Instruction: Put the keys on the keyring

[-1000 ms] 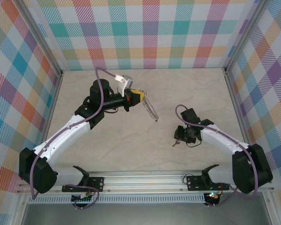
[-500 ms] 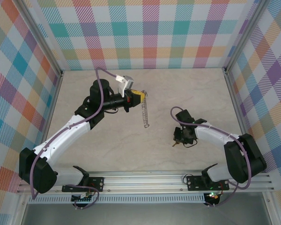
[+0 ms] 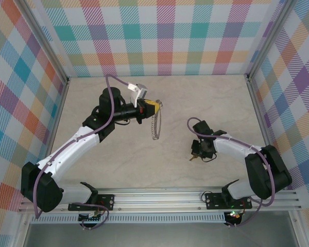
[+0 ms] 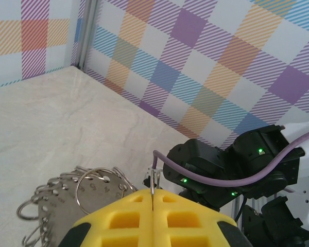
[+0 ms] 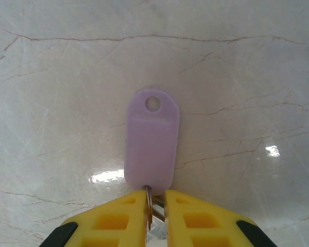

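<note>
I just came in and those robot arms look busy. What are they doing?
The left gripper is shut on a big metal keyring, holding it up over the table so it hangs down. The right gripper is low on the table, its yellow fingers slightly open around the end of a little key with a lilac head. The key is not on the keyring yet.

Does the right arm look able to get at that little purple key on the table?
Most likely yes: the right claw sits right at the purple key, its yellow fingers either side of the metal end, nothing in between.
</note>
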`<state>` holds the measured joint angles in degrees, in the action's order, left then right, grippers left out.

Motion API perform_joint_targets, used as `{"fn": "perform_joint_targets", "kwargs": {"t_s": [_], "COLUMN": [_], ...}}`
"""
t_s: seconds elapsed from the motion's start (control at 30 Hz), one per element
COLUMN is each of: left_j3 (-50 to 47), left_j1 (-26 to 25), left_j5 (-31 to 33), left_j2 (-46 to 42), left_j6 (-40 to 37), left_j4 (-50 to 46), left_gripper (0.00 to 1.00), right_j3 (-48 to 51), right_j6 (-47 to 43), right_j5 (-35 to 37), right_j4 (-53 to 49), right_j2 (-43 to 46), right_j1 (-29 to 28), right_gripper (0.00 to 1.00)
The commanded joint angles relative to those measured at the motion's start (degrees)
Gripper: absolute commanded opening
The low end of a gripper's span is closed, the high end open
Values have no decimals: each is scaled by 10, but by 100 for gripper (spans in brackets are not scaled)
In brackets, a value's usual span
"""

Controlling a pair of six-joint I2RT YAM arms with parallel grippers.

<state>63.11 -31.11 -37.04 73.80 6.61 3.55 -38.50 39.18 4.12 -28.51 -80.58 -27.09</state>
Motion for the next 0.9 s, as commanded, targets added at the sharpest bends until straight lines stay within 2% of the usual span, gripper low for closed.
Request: {"fn": "perform_joint_targets", "kwargs": {"t_s": [0.0,0.4,0.57,0.87], "left_j3": [-1,-3,-3,-3], "left_j1": [-5,-5,-5,-6], "left_j5": [-18,-27,-28,-28], "left_j2": [-1,3,4,6], "left_j6": [1,7,8,9], "left_j4": [44,48,48,50], "left_gripper": [0,0,0,0], "right_j3": [-10,-13,-13,-18], "right_j6": [-1,-5,-5,-7], "right_j5": [9,15,14,10], "right_j4": [-2,-1,2,4], "right_j2": [-1,14,17,19], "right_j1": [-3,-3,-3,-3], "right_gripper": [16,15,19,19]}}
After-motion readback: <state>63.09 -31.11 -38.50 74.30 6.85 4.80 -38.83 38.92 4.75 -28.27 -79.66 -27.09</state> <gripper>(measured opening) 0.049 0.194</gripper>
